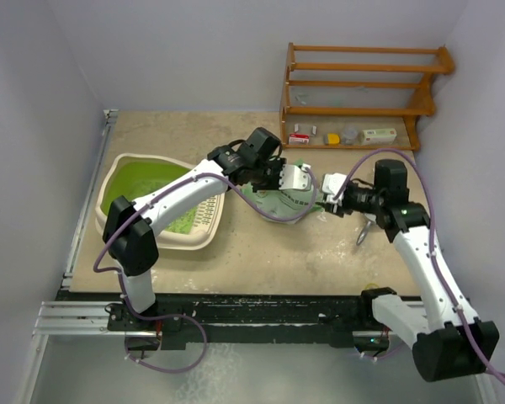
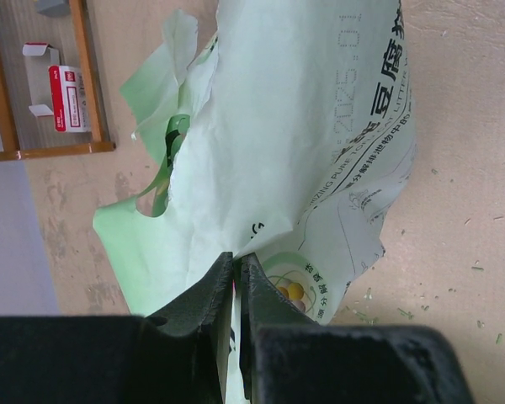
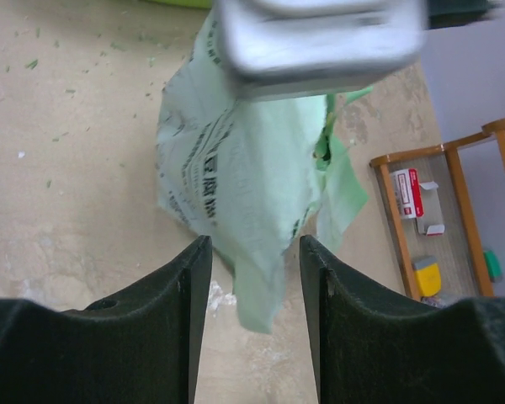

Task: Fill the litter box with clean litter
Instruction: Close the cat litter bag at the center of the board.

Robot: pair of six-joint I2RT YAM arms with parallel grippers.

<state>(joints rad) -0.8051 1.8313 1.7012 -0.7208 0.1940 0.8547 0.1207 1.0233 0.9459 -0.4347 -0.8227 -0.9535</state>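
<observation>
The cream litter box (image 1: 109, 181) with a green inside lies at the left, its slotted grille (image 1: 205, 210) towards the middle; the left arm crosses above it. The light green printed bag (image 1: 279, 200) stands mid-table. My left gripper (image 1: 300, 178) is shut on a fold of the bag's upper edge (image 2: 237, 263); the bag (image 2: 303, 126) hangs from it. My right gripper (image 1: 332, 192) is open just right of the bag, with a loose flap of the bag (image 3: 261, 295) hanging between its fingers (image 3: 254, 248), untouched. Litter inside the bag is hidden; a few granules (image 2: 486, 269) lie on the table.
A wooden shelf rack (image 1: 362, 93) stands at the back right with small boxes (image 1: 300, 138) on its lowest shelf. A metal scoop (image 1: 364, 234) lies on the table under the right arm. Walls close off the left and right sides.
</observation>
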